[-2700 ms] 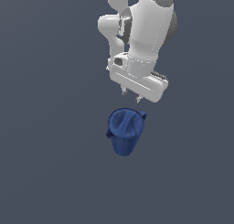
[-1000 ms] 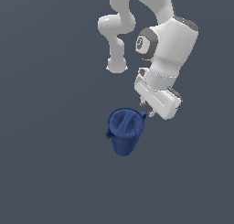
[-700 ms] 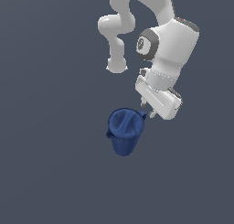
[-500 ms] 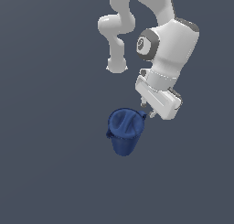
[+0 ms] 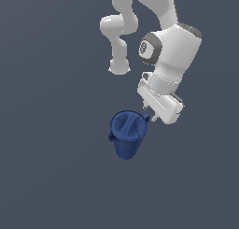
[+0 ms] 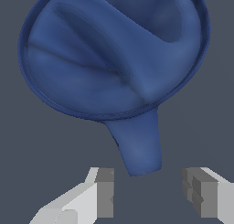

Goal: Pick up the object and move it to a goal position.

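The object (image 5: 127,133) is a small dark blue tapered cup with a round rim, standing on the grey floor in the exterior view. In the wrist view the object (image 6: 114,54) fills most of the picture, its side tab (image 6: 137,143) pointing toward the gripper. My gripper (image 6: 148,191) is open, its two grey pads apart with the tab's tip just short of the gap between them. In the exterior view the gripper (image 5: 150,117) sits low beside the cup's rim on the exterior view's right, both fingertips sticking out from the hand.
The white arm (image 5: 170,50) rises behind and above the cup. A plain dark grey floor (image 5: 56,176) surrounds everything.
Since 2.7 s ago the hand has swung from above the cup to its rim on the exterior view's right and tilted. Over the last second it has barely shifted. The cup has not moved.
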### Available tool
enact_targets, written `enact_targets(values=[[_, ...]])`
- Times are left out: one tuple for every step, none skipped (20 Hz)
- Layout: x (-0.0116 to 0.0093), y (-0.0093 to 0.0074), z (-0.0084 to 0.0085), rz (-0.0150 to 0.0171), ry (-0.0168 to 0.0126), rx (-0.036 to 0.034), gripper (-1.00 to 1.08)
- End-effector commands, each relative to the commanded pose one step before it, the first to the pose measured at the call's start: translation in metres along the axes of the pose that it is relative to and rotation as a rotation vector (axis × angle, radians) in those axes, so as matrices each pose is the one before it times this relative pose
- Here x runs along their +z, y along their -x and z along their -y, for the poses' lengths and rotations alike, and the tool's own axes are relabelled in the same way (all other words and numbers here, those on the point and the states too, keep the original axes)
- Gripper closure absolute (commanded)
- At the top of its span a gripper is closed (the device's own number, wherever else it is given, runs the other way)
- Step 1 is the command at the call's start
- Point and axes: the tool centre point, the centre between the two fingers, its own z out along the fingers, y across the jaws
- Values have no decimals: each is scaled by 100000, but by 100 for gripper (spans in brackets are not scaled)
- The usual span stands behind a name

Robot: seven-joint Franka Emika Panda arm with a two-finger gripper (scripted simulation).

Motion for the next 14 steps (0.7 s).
enact_targets(values=[[746,3,-66,-24,163,-14,-20],[484,10,-23,-27,61,-19,-20],[448,-5,-36,0,0,0,-20],[417,20,-20,-32,87,-32,-20],[284,-3,-27,0,0,0,-20],[229,11,-14,-12,43,-19,-20],[122,-1,-13,0,0,0,-20],[41,0,-4,0,0,0,-20],[0,0,0,0,0,0,108],[0,0,0,0,0,0,108],[0,0,0,0,0,0,108],[0,0,0,0,0,0,108],[0,0,0,0,0,0,108],[0,0,0,0,0,0,108]])
